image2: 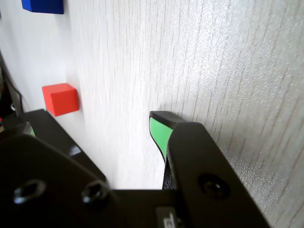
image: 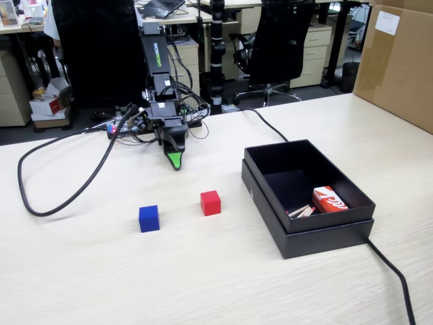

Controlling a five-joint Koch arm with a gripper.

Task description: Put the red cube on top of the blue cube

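The red cube (image: 210, 202) sits on the pale wooden table, with the blue cube (image: 149, 218) a short way to its left in the fixed view; the two stand apart. My gripper (image: 175, 161) hangs tip-down just above the table, behind both cubes and touching neither. The wrist view shows the red cube (image2: 60, 99) at the left and the blue cube (image2: 43, 5) cut off by the top edge. My gripper (image2: 92, 121) is open there, with bare table between its green-padded fingers (image2: 159, 133) and nothing held.
An open black box (image: 318, 240) stands to the right of the cubes, holding a red-and-white packet (image: 329, 200) and some sticks. A black cable (image: 67, 196) loops across the left of the table. A cardboard box (image: 399, 61) stands at the far right.
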